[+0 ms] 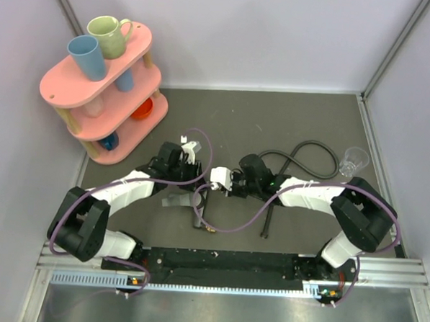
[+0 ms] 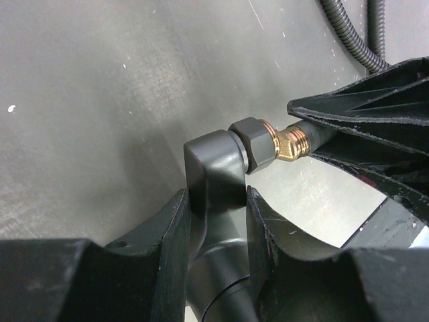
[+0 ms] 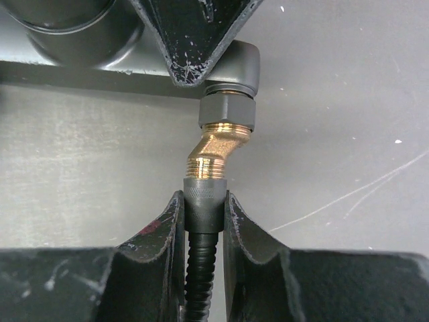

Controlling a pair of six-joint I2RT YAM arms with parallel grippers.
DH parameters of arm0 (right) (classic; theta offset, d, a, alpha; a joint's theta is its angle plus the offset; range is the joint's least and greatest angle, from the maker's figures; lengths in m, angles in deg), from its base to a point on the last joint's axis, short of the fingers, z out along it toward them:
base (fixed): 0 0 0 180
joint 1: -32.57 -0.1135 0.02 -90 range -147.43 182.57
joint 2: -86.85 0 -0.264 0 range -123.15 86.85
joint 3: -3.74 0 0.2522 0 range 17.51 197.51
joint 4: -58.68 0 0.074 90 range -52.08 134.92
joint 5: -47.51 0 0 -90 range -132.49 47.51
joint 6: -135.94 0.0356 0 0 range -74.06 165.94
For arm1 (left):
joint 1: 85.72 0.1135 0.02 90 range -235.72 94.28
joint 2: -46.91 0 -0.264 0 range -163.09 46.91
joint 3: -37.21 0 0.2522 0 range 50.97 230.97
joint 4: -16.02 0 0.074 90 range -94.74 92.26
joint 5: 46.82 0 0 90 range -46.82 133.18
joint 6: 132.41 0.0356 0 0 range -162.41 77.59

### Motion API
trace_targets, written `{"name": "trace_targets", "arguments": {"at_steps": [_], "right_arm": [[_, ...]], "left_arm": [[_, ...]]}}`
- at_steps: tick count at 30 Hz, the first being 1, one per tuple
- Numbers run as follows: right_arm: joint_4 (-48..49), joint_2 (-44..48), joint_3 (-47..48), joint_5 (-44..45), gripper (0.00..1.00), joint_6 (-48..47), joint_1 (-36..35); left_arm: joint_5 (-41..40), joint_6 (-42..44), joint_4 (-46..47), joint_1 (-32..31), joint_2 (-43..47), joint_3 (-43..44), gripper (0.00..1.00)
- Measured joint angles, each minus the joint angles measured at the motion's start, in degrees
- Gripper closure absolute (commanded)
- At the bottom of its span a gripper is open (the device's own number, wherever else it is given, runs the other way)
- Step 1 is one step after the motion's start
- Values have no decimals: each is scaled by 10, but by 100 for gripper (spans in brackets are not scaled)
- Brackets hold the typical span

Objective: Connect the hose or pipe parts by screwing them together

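In the left wrist view my left gripper is shut on the dark grey body of the forked fitting. A black nut and a brass elbow stick out of it to the right. In the right wrist view my right gripper is shut on the knurled end collar of the ribbed hose, which meets the brass elbow under the fitting's nut. From above, both grippers meet at mid-table. The fitting's lower stem ends in brass, and the hose loops away to the right.
A pink three-tier shelf carrying cups stands at the back left. A clear plastic cup sits by the right wall, beside the hose loop. A metal rail runs along the near edge, and purple cables hang around both arms.
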Motion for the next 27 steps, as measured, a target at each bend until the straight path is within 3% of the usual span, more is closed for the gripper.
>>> {"name": "trace_targets", "arguments": {"at_steps": [6, 17, 21, 27], "right_arm": [[36, 0, -24, 90, 100, -46, -34], [218, 0, -121, 220, 100, -115, -84], [181, 0, -103, 208, 100, -91, -80], [36, -4, -28, 65, 100, -19, -20]], "left_arm": [[0, -9, -3, 0, -21, 11, 100], [9, -27, 5, 0, -35, 17, 100], [9, -25, 11, 0, -35, 13, 100], [17, -19, 14, 1, -36, 9, 100]]}}
